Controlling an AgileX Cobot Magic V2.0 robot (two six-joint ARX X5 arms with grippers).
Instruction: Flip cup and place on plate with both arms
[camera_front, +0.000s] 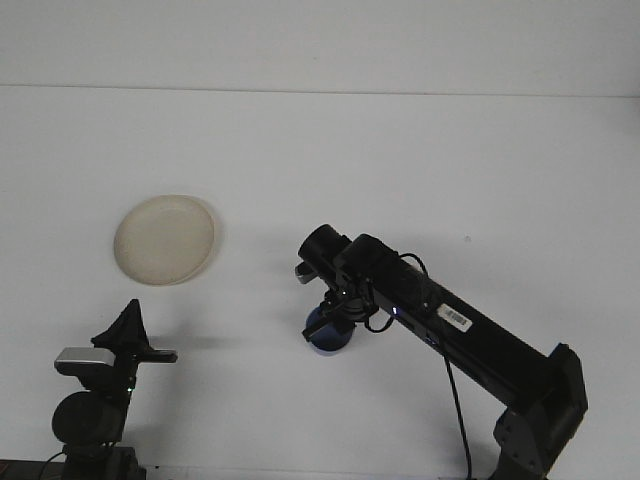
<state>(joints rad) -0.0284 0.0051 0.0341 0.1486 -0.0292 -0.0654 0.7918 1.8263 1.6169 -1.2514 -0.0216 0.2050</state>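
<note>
A blue cup (328, 334) sits low over the white table near the middle, and whether it touches the surface I cannot tell. My right gripper (333, 312) comes down onto it from above and is shut on the blue cup, its wrist hiding the cup's upper part. A round cream plate (164, 238) lies flat to the left, well apart from the cup. My left gripper (130, 330) rests at the bottom left, below the plate, with nothing near it.
The right arm (460, 330) runs diagonally from the bottom right corner to the table's middle. The table's back edge (320, 88) crosses the top of the view.
</note>
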